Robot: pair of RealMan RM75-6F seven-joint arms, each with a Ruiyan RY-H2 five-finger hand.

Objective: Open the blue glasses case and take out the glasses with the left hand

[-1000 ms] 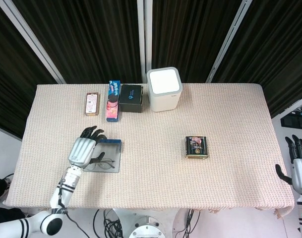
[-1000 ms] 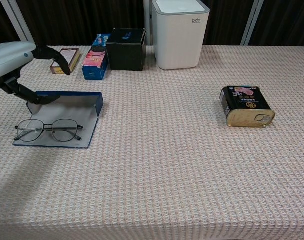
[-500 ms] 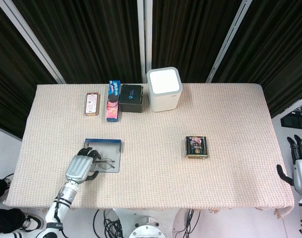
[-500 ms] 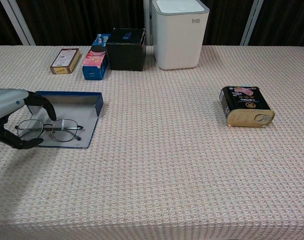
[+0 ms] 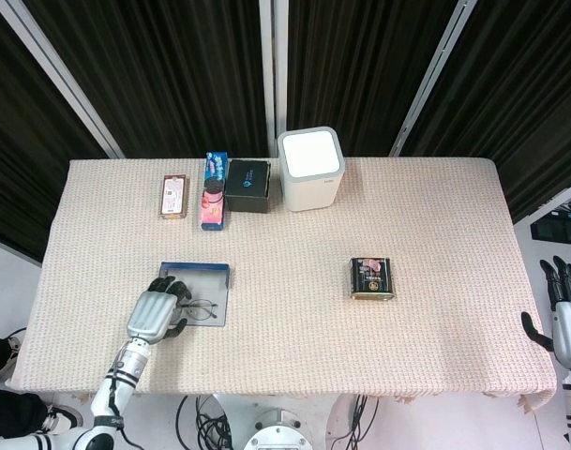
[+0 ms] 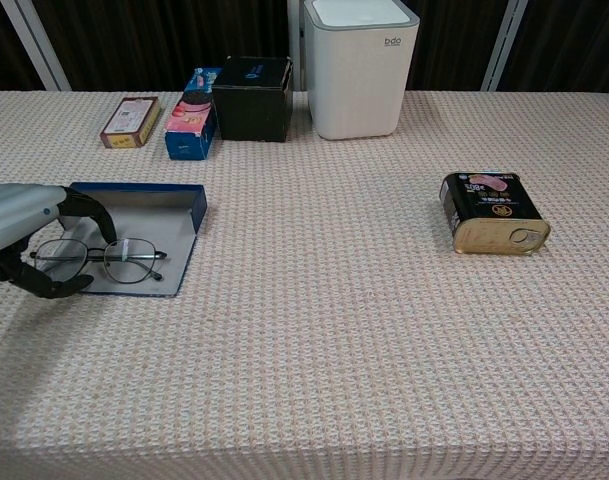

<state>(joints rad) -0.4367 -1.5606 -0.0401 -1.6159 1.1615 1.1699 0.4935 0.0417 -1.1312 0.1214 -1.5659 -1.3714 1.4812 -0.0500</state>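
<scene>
From the head view, my left hand [image 5: 155,314] sits at seven o'clock on the table [image 5: 435,225], lying over the near-left part of the blue glasses case [image 5: 202,284]. The case lies flat and open, so the opening step looks done and I judge myself at the grasp. The glasses [image 5: 203,310] rest on its grey lining, their right lens showing just past my fingers. My right hand [image 5: 568,314] hangs off the table edge at four o'clock, fingers apart, holding nothing.

From the chest view, my left hand [image 6: 24,235] is at nine o'clock, fingers [image 6: 92,213] curved above the left lens and thumb hooked low in front of it, a gap between them. I cannot tell whether anything touches the frame; I don't think I have it yet. The glasses [image 6: 109,258] lie level in the case [image 6: 154,215], temples folded out of sight or too thin to read. Next I need to close gently on the left rim and lift straight up, because thin wire will slip or bend.

Nothing stands in the way. The tin can [image 6: 492,213] is well apart at three o'clock; the white bin [image 6: 360,66], black box [image 6: 252,97], blue-and-pink carton [image 6: 192,125] and small brown box [image 6: 131,121] line the far edge.
</scene>
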